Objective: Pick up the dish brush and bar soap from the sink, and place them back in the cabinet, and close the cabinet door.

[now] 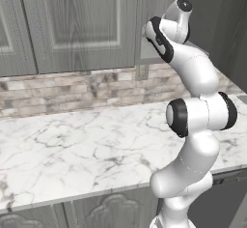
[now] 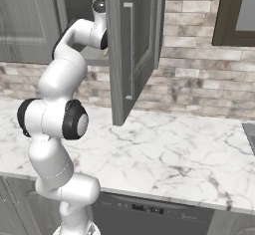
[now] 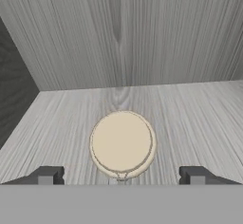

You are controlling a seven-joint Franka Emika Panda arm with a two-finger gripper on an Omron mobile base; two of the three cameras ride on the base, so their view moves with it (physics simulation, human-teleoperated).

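The dish brush [image 3: 122, 142] lies on the grey shelf [image 3: 57, 118] inside the cabinet, seen end-on, so its round pale head faces the hand camera. My gripper [image 3: 121, 175] is open, its two dark fingertips [image 3: 46, 175] far apart on either side of the brush head and not touching it. In the left base view my arm reaches up into the open cabinet [image 1: 207, 19]. The cabinet door [image 2: 132, 45] stands swung open and hides my hand in the right base view. The bar soap is out of view.
A white marble counter [image 1: 72, 145] runs below the wall cabinets, backed by a brick wall [image 2: 199, 79]. Shut wall-cabinet doors [image 1: 82, 19] are to the left. A dark grey edge [image 2: 250, 134] at the counter's far right may be the sink.
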